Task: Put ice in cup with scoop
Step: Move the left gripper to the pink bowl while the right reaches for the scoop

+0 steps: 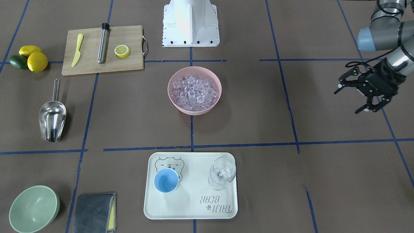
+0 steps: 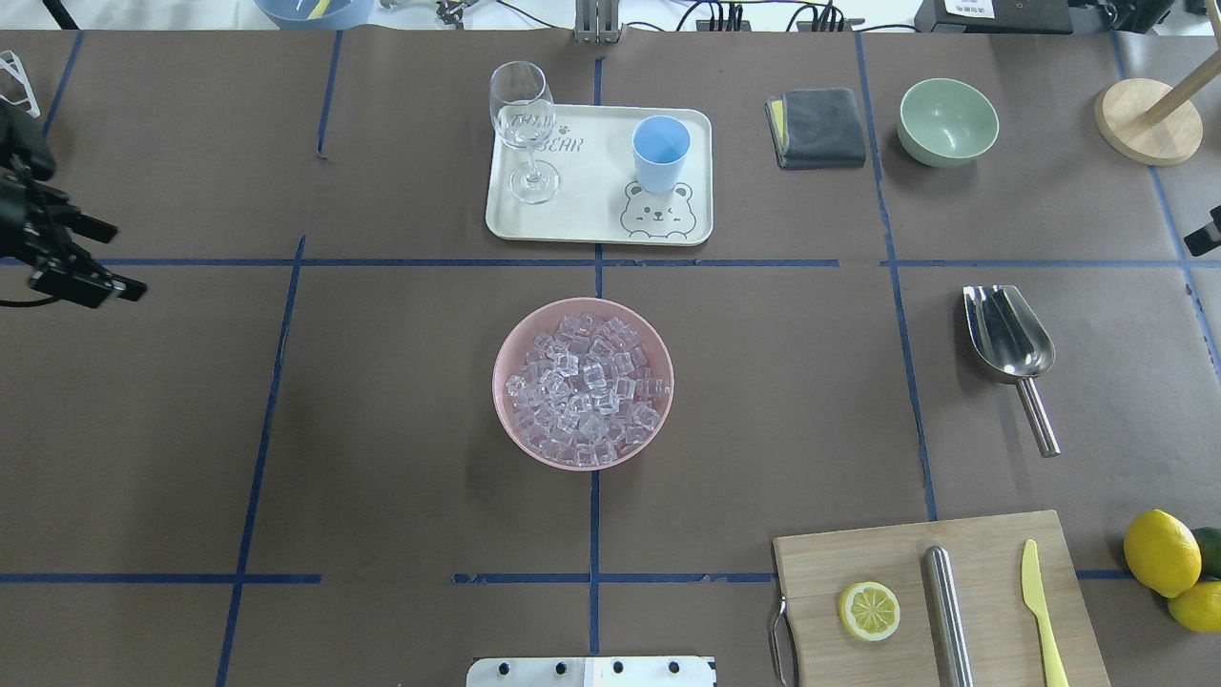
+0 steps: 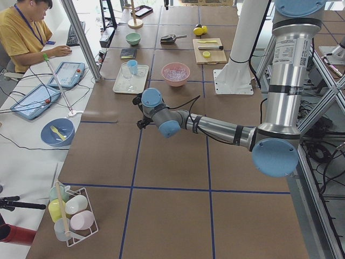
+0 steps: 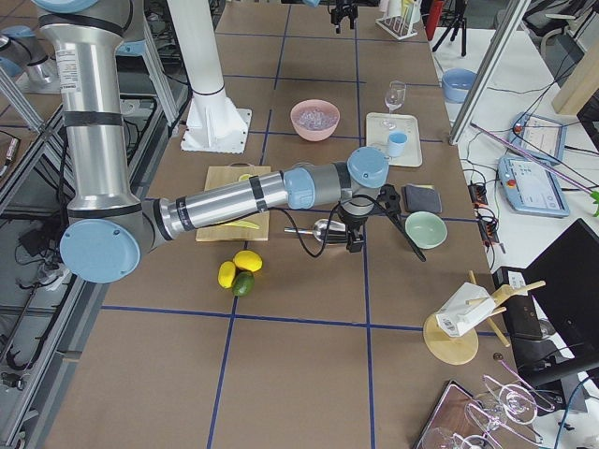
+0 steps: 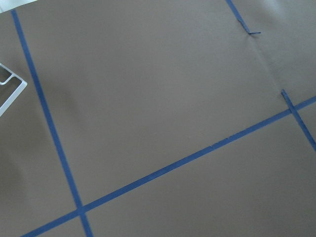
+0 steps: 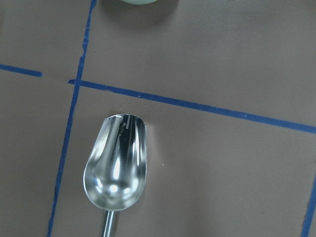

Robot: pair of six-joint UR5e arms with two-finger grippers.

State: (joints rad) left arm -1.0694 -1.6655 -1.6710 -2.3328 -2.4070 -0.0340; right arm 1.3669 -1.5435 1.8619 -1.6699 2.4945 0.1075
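Brown paper crossed with blue tape lines covers the counter. Take the overhead view as a clock face centred on the pink bowl. The ice is heaped in that bowl. At twelve o'clock a cream tray carries the cup, upright, with a wine glass well apart from it on the same tray. The scoop lies at three o'clock, trough up, handle pointing toward five. The left pincer hangs at about nine o'clock near the picture's edge, fingers spread, released, gripping nothing. The right pincer hovers over the scoop; it is released.
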